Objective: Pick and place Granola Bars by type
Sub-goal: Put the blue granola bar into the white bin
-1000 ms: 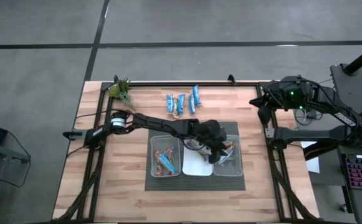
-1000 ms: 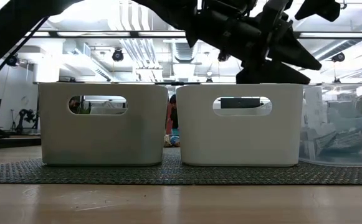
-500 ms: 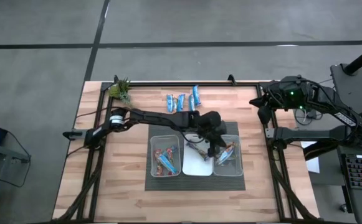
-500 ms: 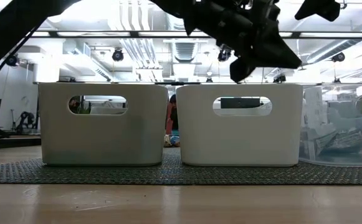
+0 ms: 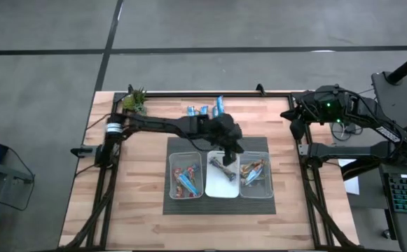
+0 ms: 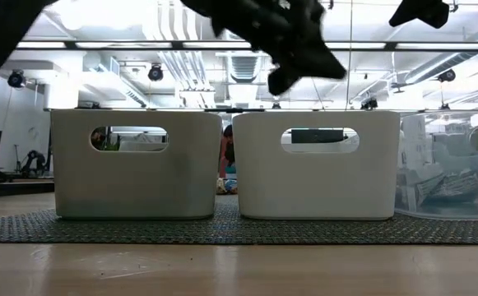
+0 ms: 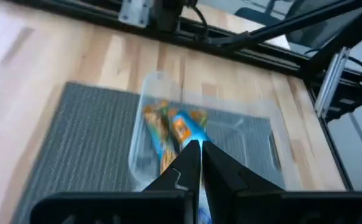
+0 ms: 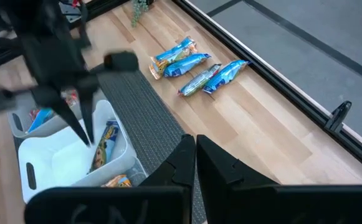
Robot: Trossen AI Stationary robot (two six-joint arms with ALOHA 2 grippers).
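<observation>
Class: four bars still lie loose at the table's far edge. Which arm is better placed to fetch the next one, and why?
Left. Its gripper hangs between the bins and the loose bars; the right gripper is parked at the table's right edge.

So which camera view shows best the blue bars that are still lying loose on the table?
The right wrist view: four loose blue bars lie unobstructed on the bare wood beside the mat. The high view shows the same bars small, partly behind the left arm. The low view and the left wrist view do not show them.
</observation>
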